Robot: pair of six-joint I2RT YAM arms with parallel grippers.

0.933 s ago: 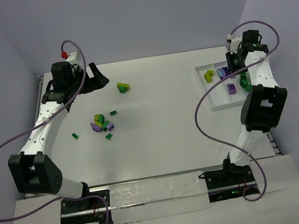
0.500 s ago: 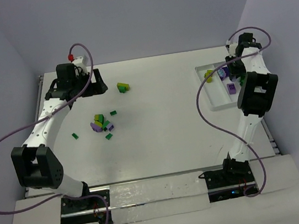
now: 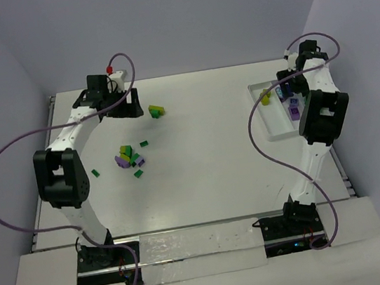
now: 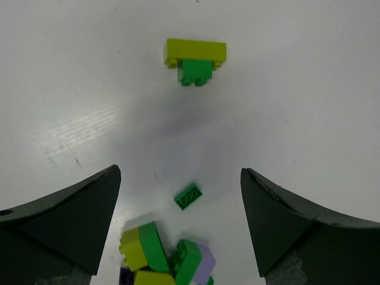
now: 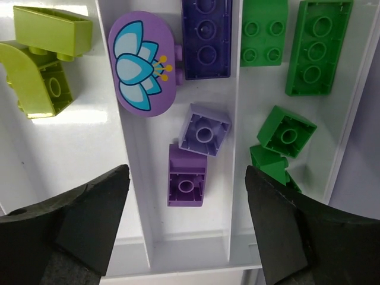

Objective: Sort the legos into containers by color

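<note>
My left gripper is open above the table, with nothing between its fingers. Under it lie a small dark green lego and a mixed pile of legos in green, yellow-green and lavender. Ahead sits a yellow-green brick joined to a green one. My right gripper is open over the white divided container. A purple brick and a lavender one lie in the middle compartment. Green bricks fill the right one and yellow-green pieces the left.
In the top view the container stands at the far right, the pile left of centre, and loose green bricks lie around the pile. A round purple flower piece and a dark purple brick share the middle compartment.
The left gripper has swung right along the far side toward the yellow-green brick, its elbow folding in. The right wrist has shifted toward the far end of the container.
</note>
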